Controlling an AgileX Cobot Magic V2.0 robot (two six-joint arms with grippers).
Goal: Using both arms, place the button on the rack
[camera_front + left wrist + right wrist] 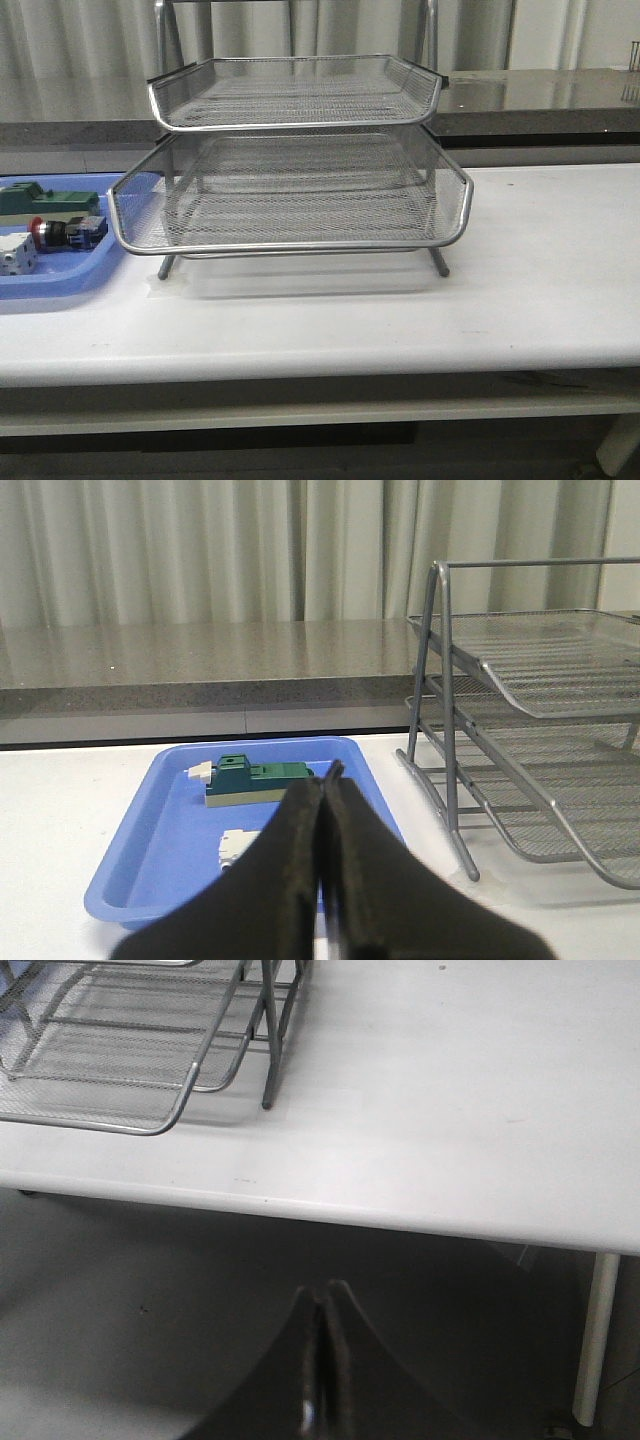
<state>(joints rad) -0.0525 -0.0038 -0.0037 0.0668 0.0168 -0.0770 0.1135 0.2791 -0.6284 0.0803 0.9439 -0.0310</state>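
Observation:
The button [63,233] lies on its side in the blue tray [70,280] at the table's left, red head pointing left. The silver wire rack [300,190] stands mid-table, its lower tray slid forward. Neither arm shows in the front view. In the left wrist view my left gripper [325,777] is shut and empty, held up in front of the table, short of the blue tray [170,820], and its fingers hide the button. The rack [540,730] is beside it. My right gripper [326,1288] is shut and empty, held up out past the table's front edge, with the rack [120,1060] further in.
A green block [45,198] [250,778] and a white boxy switch [15,256] [238,845] share the blue tray. A grey counter [560,95] runs behind the table. A white table leg [596,1330] stands at the right.

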